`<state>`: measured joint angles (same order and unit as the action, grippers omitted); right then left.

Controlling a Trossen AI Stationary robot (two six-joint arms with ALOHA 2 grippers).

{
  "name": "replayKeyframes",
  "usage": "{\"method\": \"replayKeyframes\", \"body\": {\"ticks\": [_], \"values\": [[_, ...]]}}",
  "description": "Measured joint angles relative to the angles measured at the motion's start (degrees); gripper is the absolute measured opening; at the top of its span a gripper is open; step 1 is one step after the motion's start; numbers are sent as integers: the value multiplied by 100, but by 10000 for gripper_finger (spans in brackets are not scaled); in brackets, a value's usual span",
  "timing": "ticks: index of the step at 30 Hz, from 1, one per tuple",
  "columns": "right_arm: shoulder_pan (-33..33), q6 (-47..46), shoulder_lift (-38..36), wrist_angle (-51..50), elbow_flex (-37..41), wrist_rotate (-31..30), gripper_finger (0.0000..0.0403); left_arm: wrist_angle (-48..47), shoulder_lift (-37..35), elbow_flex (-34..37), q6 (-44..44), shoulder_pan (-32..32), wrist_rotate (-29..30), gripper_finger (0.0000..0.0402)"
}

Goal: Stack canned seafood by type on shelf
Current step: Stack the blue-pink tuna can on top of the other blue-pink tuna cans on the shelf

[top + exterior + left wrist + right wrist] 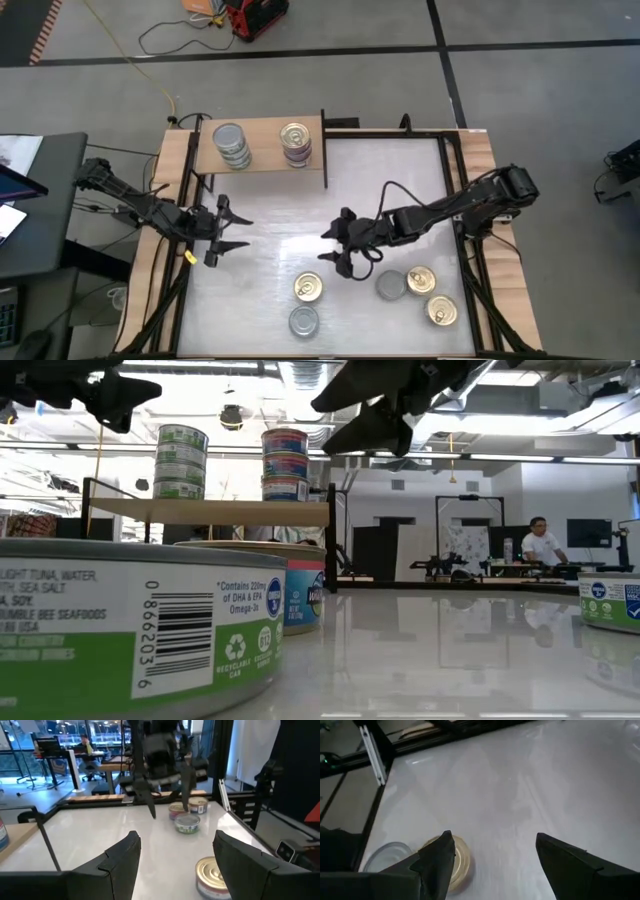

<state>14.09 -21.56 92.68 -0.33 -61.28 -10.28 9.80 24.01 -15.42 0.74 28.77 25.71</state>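
Two stacks already on the shelf (262, 160), silver-lidded stack (231, 146) and gold-lidded stack (296, 143) (four tins and three tins in the low view), five loose tins (308, 289) left on the counter (390, 190); right gripper (338, 246) wide open, empty, above them; left gripper (226, 229) open, empty, waiting.

High view: looking straight down, taking in the whole white table (330, 190), with the shelf (262, 148) in the frame's upper left.

Low view: sitting at tabletop height, looking level across; a tin (130, 625) is filling the lower left, very near the lens, and the shelf (215, 510) is showing behind it.

Left wrist view: facing across the table toward the right gripper (167, 810).

Right wrist view: looking steeply down, close to a gold-lidded tin (456, 862), which the high view is sharing (308, 288).
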Motion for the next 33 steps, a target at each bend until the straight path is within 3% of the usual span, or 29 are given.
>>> {"method": "replayKeyframes", "body": {"ticks": [9,17,28,33], "values": [[98,-297,685,-430,-463,319,301,138,9,0,-103,0,15,240],[142,-397,671,-700,-779,733,301,134,9,0,-104,0,22,240],[157,-396,712,-713,-798,745,301,129,9,0,-180,0,11,240],[129,-594,1084,-662,-793,886,301,123,9,0,-158,0,23,240]]}}
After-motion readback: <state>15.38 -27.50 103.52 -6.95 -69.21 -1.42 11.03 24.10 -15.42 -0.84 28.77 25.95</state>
